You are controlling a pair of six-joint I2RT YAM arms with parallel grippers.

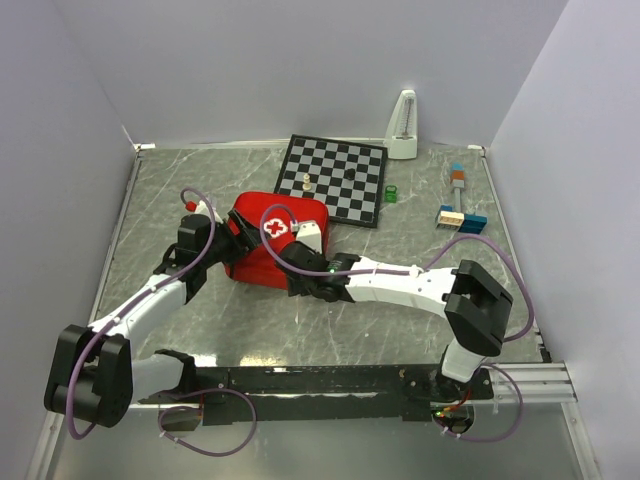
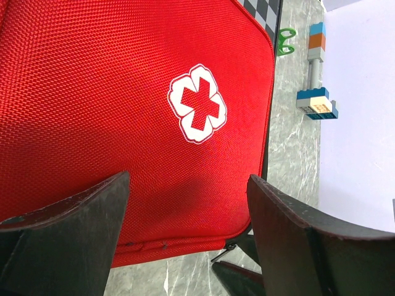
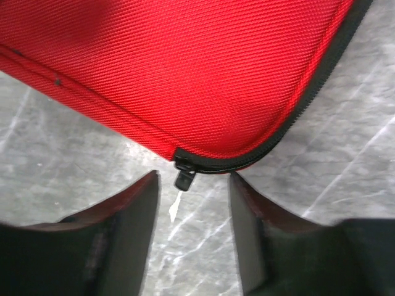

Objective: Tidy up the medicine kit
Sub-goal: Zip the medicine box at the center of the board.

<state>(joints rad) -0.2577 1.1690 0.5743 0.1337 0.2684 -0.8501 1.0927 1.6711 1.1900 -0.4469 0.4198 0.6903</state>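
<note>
right jaws half open astride the zipper pull (image 3: pixel 183 176), gripping nothing, lined up to unzip the medicine kit (image 2: pixel 99 92); left jaws wide, empty, above it, probably for steadying.

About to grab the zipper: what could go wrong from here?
The zipper pull is tiny and sits at the very tip of the open right gripper; the jaws may close short of it. The left gripper hangs open over the medicine kit, not pinning it, so a tug could drag the case into the chessboard.
</note>
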